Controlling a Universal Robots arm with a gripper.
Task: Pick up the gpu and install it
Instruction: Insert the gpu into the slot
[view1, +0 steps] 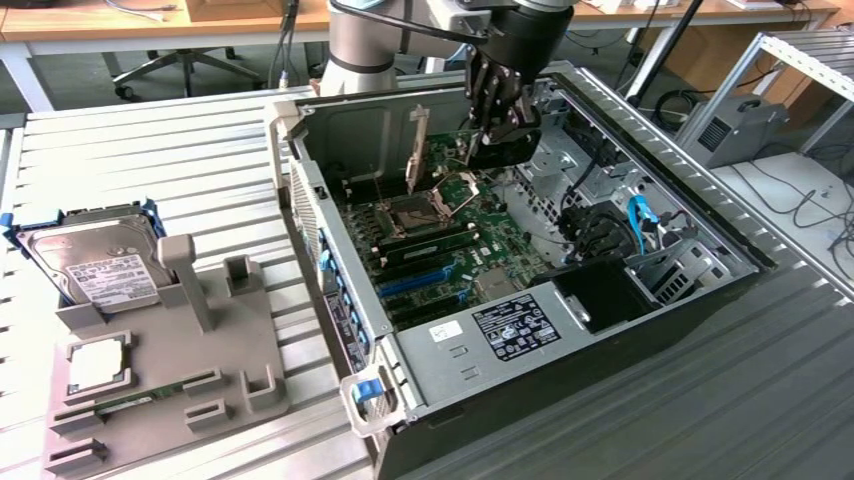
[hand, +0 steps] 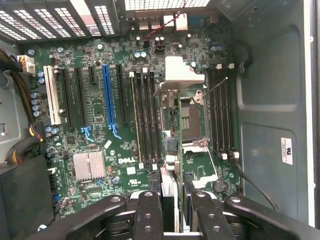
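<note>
Black robot fingers of the hand (view1: 497, 135) were closed on the gpu (view1: 510, 152), a thin dark card held edge-on just beneath them, in the upper middle of the exterior view. The card hung inside the open computer case (view1: 694, 300), above the far end of the green motherboard (view1: 441, 240) and close to the open processor socket (view1: 427, 205), not seated in any slot.

From the wrist view, the hand (hand: 172, 210) clasped the gpu (hand: 169, 182) as a pale sliver between its two fingers (hand: 150, 215), poised over the board near the memory slots, with the long blue expansion slot (hand: 107, 95) well apart from it.

A labelled power supply (view1: 514, 325) sat in the near end of the case. At the exterior view's left, on the slatted metal desk (view1: 160, 150), a grey holder (view1: 200, 300) carried a silver hard drive (view1: 100, 265) standing in a blue frame, a square processor chip (view1: 96, 365) and a slim green memory stick (view1: 127, 405) lying along its lower edge.
</note>
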